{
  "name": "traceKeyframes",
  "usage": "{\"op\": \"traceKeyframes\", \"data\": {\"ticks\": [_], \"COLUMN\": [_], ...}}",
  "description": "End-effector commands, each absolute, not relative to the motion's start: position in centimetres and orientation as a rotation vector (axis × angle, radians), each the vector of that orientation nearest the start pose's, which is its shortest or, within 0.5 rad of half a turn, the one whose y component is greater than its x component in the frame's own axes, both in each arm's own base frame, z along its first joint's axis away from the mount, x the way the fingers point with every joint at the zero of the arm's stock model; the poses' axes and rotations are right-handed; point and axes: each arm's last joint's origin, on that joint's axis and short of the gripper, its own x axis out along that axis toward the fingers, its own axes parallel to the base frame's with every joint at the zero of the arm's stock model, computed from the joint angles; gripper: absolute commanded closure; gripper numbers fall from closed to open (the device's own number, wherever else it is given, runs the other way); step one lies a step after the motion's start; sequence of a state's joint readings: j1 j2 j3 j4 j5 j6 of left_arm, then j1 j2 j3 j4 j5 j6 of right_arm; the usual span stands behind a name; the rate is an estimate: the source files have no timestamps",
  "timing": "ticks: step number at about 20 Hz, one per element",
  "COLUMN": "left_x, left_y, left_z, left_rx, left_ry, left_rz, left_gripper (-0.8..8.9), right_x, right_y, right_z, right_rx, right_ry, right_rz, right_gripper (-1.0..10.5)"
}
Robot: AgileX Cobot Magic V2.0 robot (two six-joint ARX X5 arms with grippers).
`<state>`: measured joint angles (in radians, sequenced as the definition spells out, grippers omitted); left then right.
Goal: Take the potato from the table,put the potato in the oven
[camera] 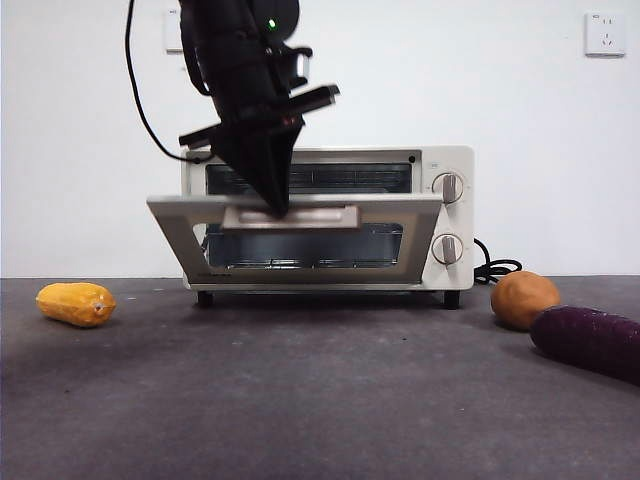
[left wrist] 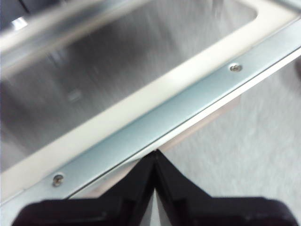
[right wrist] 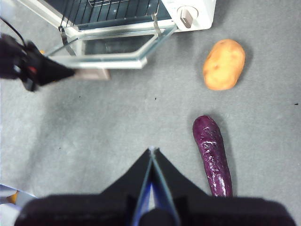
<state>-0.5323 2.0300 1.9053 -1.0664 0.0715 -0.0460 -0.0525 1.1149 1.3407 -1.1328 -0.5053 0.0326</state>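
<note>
Front view
Oven: the cream-white oven (camera: 330, 220) stands at centre frame on the table (camera: 300, 400), its glass door (camera: 300, 235) tilted partly open, top edge leaning toward the camera.
Left gripper: the left gripper (camera: 278, 205) comes down from the upper left of the frame, big and dark, its tip on the beige bar handle (camera: 292, 217) at the door's top edge.
Potato: the potato (camera: 524, 299) lies on the table at right of frame, just right of the oven, beside the black cord (camera: 495, 270).
Other things: a dark purple vegetable (camera: 590, 342) lies at lower right, just in front of the potato; a yellow-orange ridged vegetable (camera: 76, 303) lies at far left.

Left wrist view
Left gripper: its jaws (left wrist: 154, 157) meet in a point at bottom centre, closed together, their tips at the door's metal-trimmed edge (left wrist: 155, 122); the blur hides whether they pinch anything.
Door glass: fills the upper left of the frame.

Right wrist view
Right gripper: the right gripper (right wrist: 152, 151) hangs above bare table at bottom centre, jaws pressed together, holding nothing.
Potato: upper right of frame (right wrist: 224, 64), well apart from this gripper.
Purple vegetable: lower right (right wrist: 213, 153), below the potato.
Oven: top of frame (right wrist: 141, 19), door open, wire rack (right wrist: 113, 9) showing inside.
Left gripper: at left edge (right wrist: 61, 73), tip by the handle.
</note>
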Motion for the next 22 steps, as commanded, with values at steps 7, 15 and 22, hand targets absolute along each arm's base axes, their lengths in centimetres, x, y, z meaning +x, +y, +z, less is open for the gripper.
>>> {"op": "traceKeyframes", "data": {"ticks": [7,15,22], "left_x": [37.2,37.0,36.8], "left_y": [-22.9,-22.8,-22.6], "left_z": [24.1,23.5,23.2], "left_rx": [0.271,0.278,0.284], "left_ry": [1.257,1.312,1.36], "left_rz": [-0.447,-0.432,-0.444], "left_gripper": [8.2,8.2,8.2], "right_x": [18.8,18.8,18.7], "right_y": [0.4,0.4,0.4], "right_z": [38.2,38.2,38.1], "right_rx": [0.248,0.247,0.248], "right_ry": [0.874,0.874,0.877], "right_rz": [0.422,0.423,0.423], "right_gripper": [9.5,9.5,9.5]}}
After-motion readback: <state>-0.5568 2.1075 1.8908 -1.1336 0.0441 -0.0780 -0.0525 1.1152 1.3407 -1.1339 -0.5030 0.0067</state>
